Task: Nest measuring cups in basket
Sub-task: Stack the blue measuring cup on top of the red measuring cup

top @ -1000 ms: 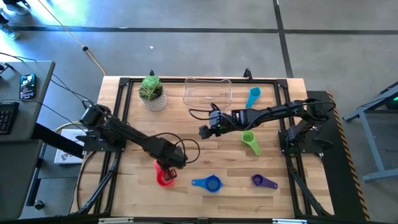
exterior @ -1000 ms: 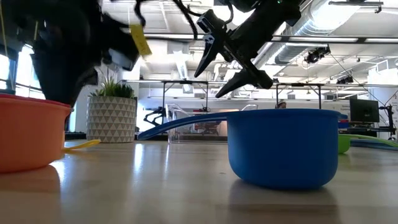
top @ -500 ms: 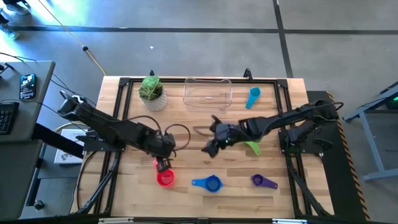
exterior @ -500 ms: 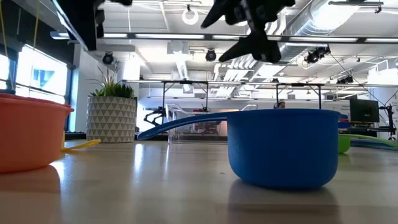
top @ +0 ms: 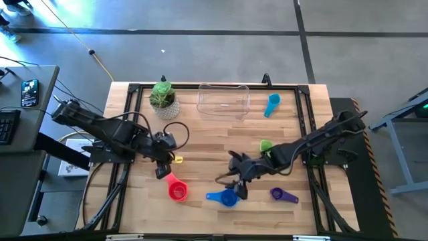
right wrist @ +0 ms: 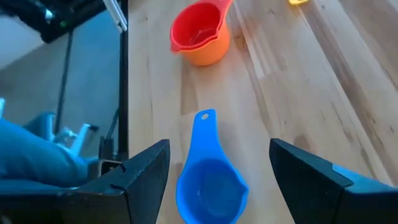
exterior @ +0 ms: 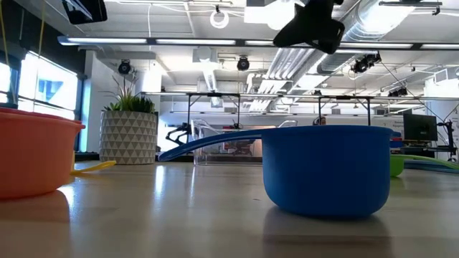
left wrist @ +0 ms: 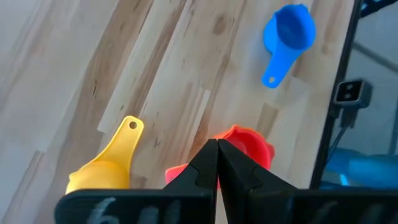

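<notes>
Seen from above, my right gripper (top: pixel 236 187) hovers open over the blue cup (top: pixel 225 198). In its wrist view, my right gripper (right wrist: pixel 219 147) has one finger on either side of the blue cup (right wrist: pixel 209 186) without touching it. My left gripper (top: pixel 161 173) is shut and raised, just left of the yellow cup (top: pixel 176 159) and above the red cup (top: pixel 177 193), which sits nested in the orange cup (right wrist: pixel 205 53). The purple (top: pixel 283 195), green (top: pixel 265 145) and light blue (top: pixel 271 104) cups lie on the table. The clear basket (top: pixel 223 99) stands at the far edge.
A potted plant (top: pixel 164 100) stands left of the basket at the far edge. A black frame (top: pixel 127 134) borders the tabletop. Bare wood lies between the basket and the cups near the front. My right arm (top: pixel 301 144) crosses partly over the green cup.
My left gripper has risen off the red cup and drawn back toward the table's left and far side. My right gripper has swung from the table's middle toward the near edge and slightly up, ending over the blue cup. The cups have stayed in place.
</notes>
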